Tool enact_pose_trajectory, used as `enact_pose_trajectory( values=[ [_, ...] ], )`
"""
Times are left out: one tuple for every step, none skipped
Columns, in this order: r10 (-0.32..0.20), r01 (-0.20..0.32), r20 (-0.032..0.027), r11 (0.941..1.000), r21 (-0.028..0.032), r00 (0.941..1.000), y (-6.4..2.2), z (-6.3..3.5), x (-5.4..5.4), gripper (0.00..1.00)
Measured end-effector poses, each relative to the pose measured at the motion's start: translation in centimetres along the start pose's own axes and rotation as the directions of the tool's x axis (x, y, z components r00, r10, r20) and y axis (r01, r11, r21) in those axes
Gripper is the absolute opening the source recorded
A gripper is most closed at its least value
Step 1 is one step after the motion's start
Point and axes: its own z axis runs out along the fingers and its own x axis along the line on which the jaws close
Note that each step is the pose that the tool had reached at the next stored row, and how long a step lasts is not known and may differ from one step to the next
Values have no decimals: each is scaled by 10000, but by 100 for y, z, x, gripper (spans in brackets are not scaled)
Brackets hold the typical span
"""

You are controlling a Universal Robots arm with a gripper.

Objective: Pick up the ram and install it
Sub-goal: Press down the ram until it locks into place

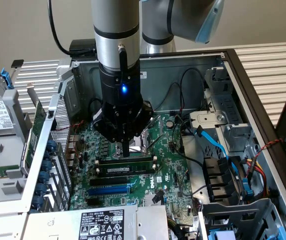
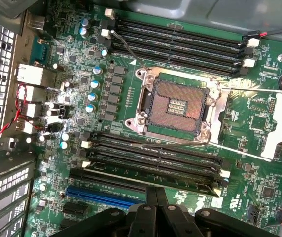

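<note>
The arm (image 1: 115,30) is a smooth silver-grey tube ringed by a black band, with a pale blue cap on the joint farther up from the jaws; a black cable runs along the outside of the wrist section. Just above the jaws sits a black cylindrical wrist unit with a small blue light glowing on its face; below that the gripper (image 1: 126,149) widens into a black, angular body of linked bars with round pivot screws, narrowing to slim dark fingers.
</note>
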Motion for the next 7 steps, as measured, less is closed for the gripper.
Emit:
enact_pose_trajectory(
  values=[
    [34,-34,5,10000,2,10000,0,0,-1,11],
    [53,-53,6,10000,2,10000,0,0,-1,11],
    [53,-53,7,10000,2,10000,0,0,-1,11],
    [51,-51,7,10000,2,10000,0,0,-2,11],
    [51,-51,8,10000,2,10000,0,0,-2,11],
    [52,-52,7,10000,2,10000,0,0,-2,11],
    [51,-51,8,10000,1,10000,0,0,-2,11]
  ],
)
